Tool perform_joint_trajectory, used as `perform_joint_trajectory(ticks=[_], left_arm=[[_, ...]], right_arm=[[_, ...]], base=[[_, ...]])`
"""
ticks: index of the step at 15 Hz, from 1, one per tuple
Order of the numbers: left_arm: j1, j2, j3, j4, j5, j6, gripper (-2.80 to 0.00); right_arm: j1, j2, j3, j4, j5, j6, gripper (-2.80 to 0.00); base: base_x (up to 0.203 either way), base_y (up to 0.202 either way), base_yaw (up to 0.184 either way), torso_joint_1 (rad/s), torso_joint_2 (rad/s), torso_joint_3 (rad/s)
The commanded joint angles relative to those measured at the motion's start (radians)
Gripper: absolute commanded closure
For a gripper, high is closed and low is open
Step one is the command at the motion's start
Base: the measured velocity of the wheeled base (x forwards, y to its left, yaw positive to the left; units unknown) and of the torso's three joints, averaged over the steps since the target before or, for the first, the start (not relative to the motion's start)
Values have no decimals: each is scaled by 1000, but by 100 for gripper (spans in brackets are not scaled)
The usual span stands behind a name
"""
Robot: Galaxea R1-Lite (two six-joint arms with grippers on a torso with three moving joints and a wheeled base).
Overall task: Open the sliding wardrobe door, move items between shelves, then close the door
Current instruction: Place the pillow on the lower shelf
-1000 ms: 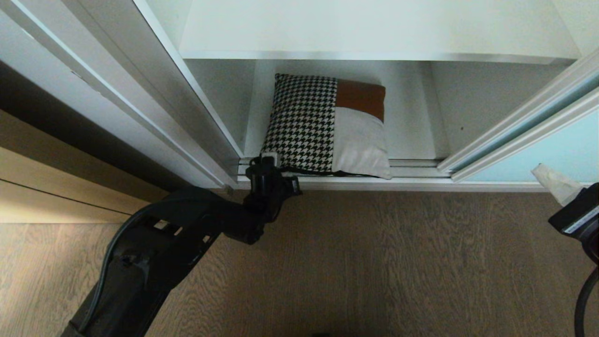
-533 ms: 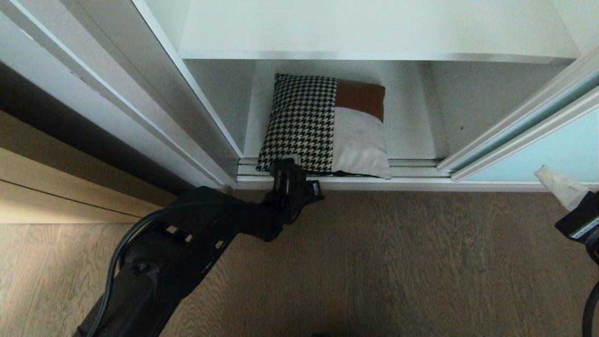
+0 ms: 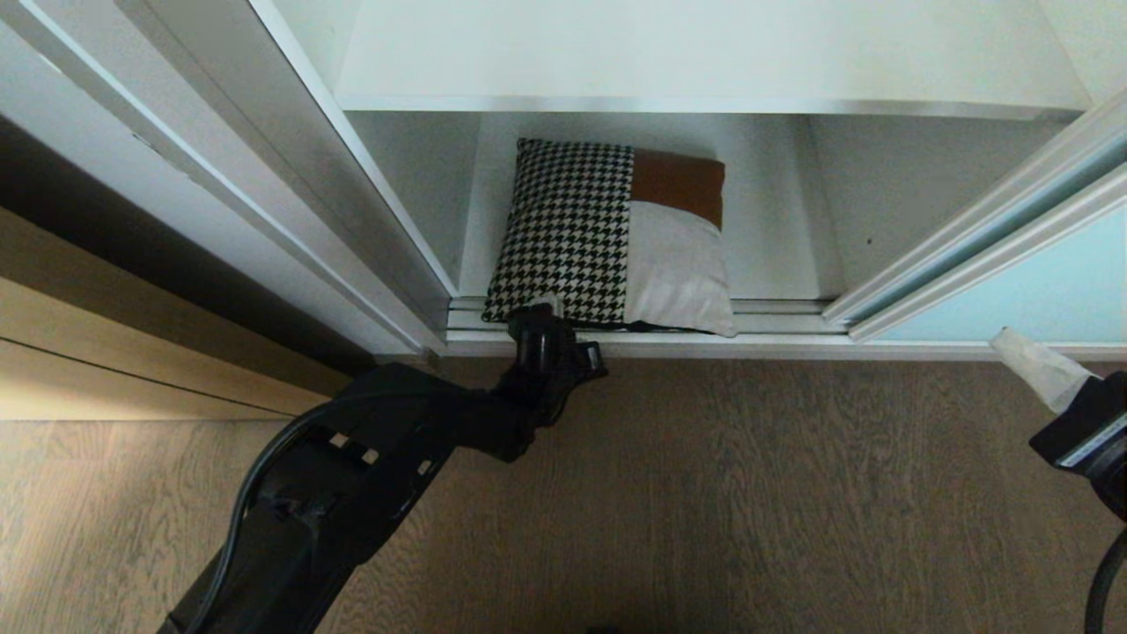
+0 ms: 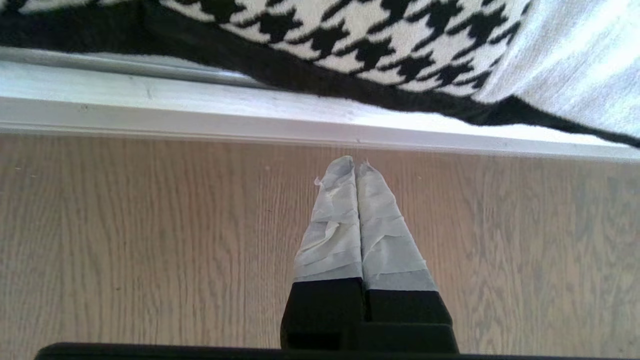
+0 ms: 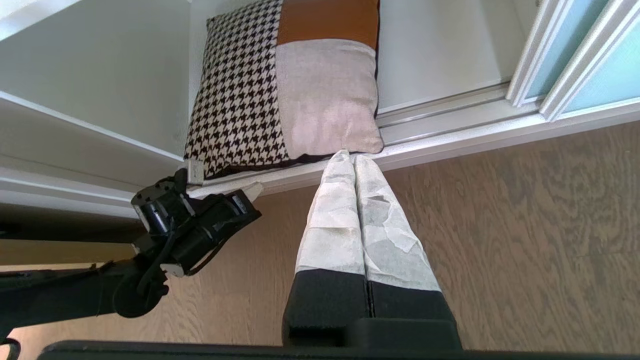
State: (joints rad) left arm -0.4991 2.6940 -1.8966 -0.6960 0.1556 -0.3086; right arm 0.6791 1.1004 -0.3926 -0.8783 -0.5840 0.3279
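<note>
left tool (image 4: 356, 162): fingers pressed flat together, taped white tips touching each other, nothing between them. It sits low over the wood floor (image 3: 748, 493), right at the front of the wardrobe, tips just short of the silver bottom track (image 3: 775, 308) and close under the cushion's front edge. Can't tell for sure if it brushes the fabric, looks like a thin gap from the wrist view.
right tool (image 5: 354, 159): also clamped shut on nothing, taped fingers together. It's off at the right side of the head view, hanging over the floor in front of the door, well apart from the cushion.
cushion (image 3: 607, 238): square, left half black-and-white houndstooth, right half cream with a rust-brown patch at the back, black edge showing underneath. Lies on the lowest shelf (image 3: 775, 255), toward the left, front edge hanging out over the track a bit.
upper shelf (image 3: 704, 62): plain white board above it.
sliding wardrobe door (image 3: 1021, 291): pale aqua frosted glass, slim silvery frame, pushed over to the right so the cushion's bay stands open.
</note>
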Motion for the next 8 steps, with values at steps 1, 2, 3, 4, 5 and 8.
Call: perform_joint_trajectory(ticks=[1,2,3,4,5,8], left_arm=[[1,9,5,-5,1,2,0],[1,9,5,-5,1,0,0],[1,9,7,-5,1,0,0],[1,9,14,-7,0,0,0],[1,10,16,-7,1,3,0],[1,13,19,-5,-1,2,0]], right_arm=[[0,11,-3,-5,-3,2,0],[0,12,-2,-5,-3,3,0],[0,12,-3,-5,-3,3,0],[0,13,-5,-5,-3,3,0],[0,12,-3,-5,-3,3,0],[0,12,-2,-5,-3,6,0]], base=[[0,0,0,0,0,0],[0,0,0,0,0,0],[0,0,0,0,0,0],[0,0,0,0,0,0],[0,0,0,0,0,0],[73,0,-2,-3,3,2]])
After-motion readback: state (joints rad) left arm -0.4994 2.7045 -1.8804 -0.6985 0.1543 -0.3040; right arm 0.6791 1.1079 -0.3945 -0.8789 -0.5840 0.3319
